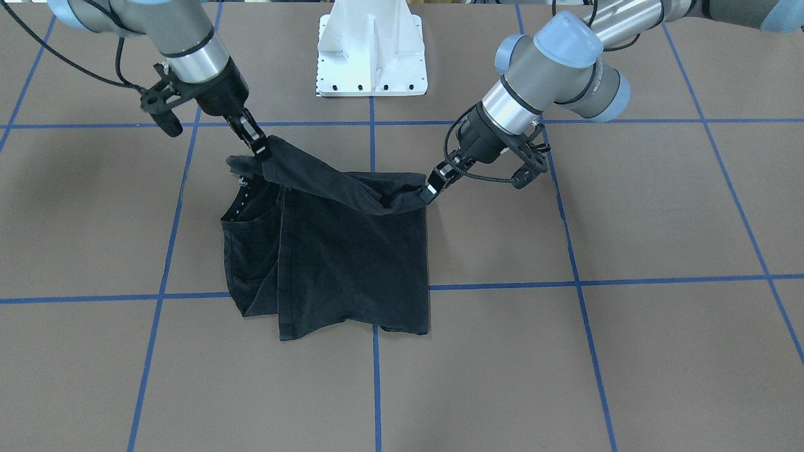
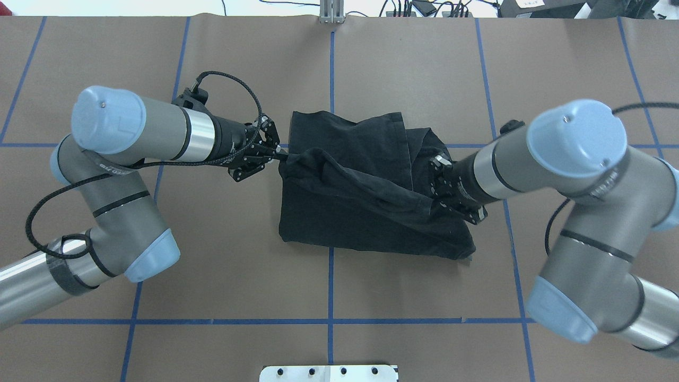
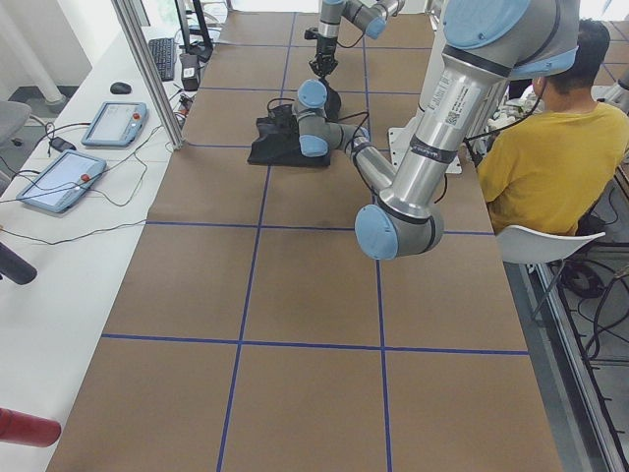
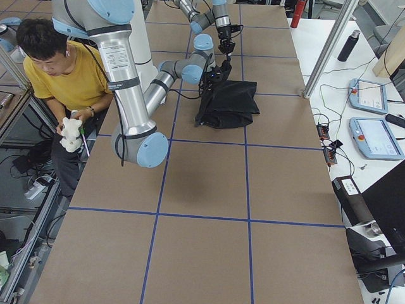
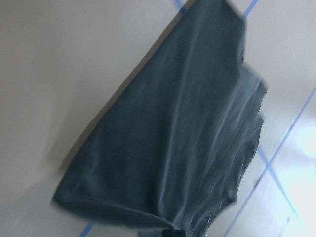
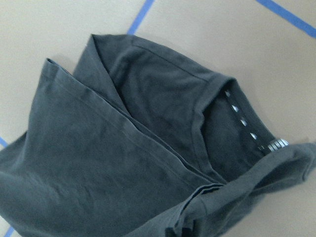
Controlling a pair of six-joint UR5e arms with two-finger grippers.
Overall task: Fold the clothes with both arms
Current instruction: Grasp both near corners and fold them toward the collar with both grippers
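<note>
My left gripper (image 1: 432,190) is pinched closed on one end of the black T-shirt's (image 1: 352,263) raised edge. My right gripper (image 1: 260,149) is clamped on the other end, by the collar. The cloth sags in a band between them, while the rest of the shirt lies folded on the brown table (image 1: 628,351), across a crossing of blue tape lines (image 1: 375,389). Inside the collar I see a neck tape (image 6: 241,116) with a row of small white marks and a label (image 6: 278,144) with white lettering too small to read. My left wrist view is blurred, so the dark cloth there is probably the same fold. The white pedestal (image 1: 371,50) stands behind the shirt. From overhead my right wrist hides part of it. A person in a yellow shirt (image 4: 69,79) sits beside the table, and two tablets (image 4: 374,117) lie on the side bench.
</note>
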